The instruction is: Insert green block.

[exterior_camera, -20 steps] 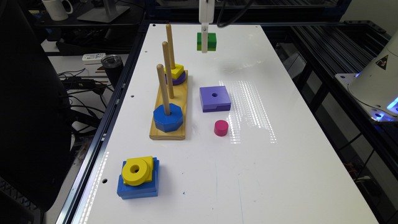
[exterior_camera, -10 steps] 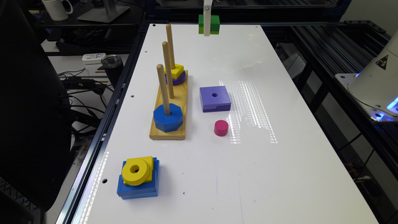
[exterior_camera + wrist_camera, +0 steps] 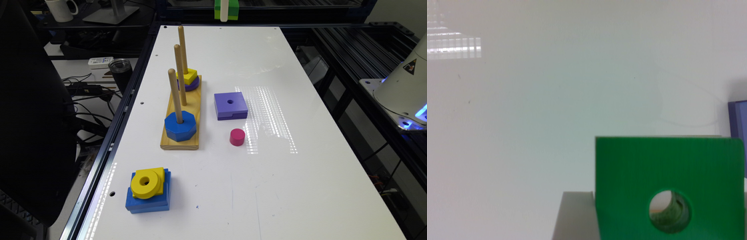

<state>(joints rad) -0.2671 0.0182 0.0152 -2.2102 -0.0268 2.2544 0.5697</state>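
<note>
Holding what, up at the far end of the table? (desk)

My gripper (image 3: 224,13) is clamped on the green block (image 3: 233,9), lifted well clear of the white table (image 3: 300,186). Up close the green block (image 3: 667,170) shows its dark face and centre hole, which looks up toward my wrist camera, so I judge the hole's axis roughly upright, like the pegs. (arm)

And the way to the target? (desk)

The wooden peg board (image 3: 181,141) lies below me, nearer the camera and to the exterior view's left. Three upright pegs: the far peg (image 3: 181,46) carries one yellow square block (image 3: 188,76) over one purple round piece (image 3: 193,85), the middle peg (image 3: 179,73) looks bare, and the near peg (image 3: 174,96) carries one blue octagon (image 3: 180,126). Loose on the table: one purple square block (image 3: 231,105), one pink cylinder (image 3: 237,137), and one yellow ring (image 3: 144,182) on one yellow square block on one blue square block (image 3: 148,201). (arm)
</note>
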